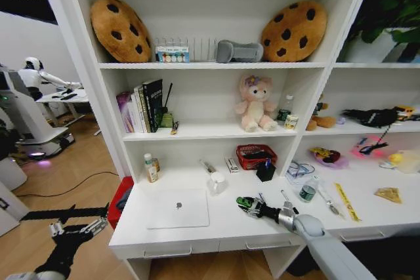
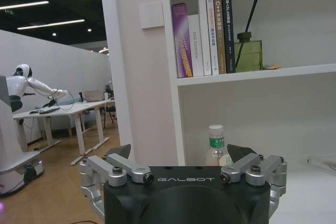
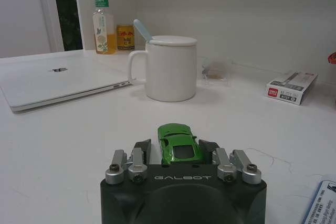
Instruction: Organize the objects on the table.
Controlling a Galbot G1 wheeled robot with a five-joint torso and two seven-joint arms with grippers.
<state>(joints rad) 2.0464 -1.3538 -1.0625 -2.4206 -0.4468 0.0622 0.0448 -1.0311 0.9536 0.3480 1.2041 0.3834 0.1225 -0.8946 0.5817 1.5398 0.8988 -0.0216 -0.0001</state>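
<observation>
White shelving rises over the long white table (image 1: 197, 234), its upper shelves holding cushions, books and a plush bear, and the desk top below is scattered with small things. The right gripper (image 1: 252, 207) reaches low over the middle of the desk, and from its own wrist view the fingers sit close on either side of the green toy car (image 3: 179, 142); I would judge it clamped on the car, though whether the wheels are off the surface I cannot tell. Ahead of it stands the white mug (image 3: 170, 68) with a lid and spoon handle, and beyond that, towards the robot's left, lies the closed silver laptop (image 1: 178, 208). A small white box (image 3: 291, 86) lies flat off to one side of the mug. To do this step well, the car wants a firm, centred hold so it does not twist out between the pads, a straight lift, and a path that swings wide of the mug, which looks easy to knock. The left gripper (image 2: 178, 174) hangs beside the desk's end, off the table, its fingers spread apart and empty, facing the shelf post and a small bottle (image 2: 216, 144).
</observation>
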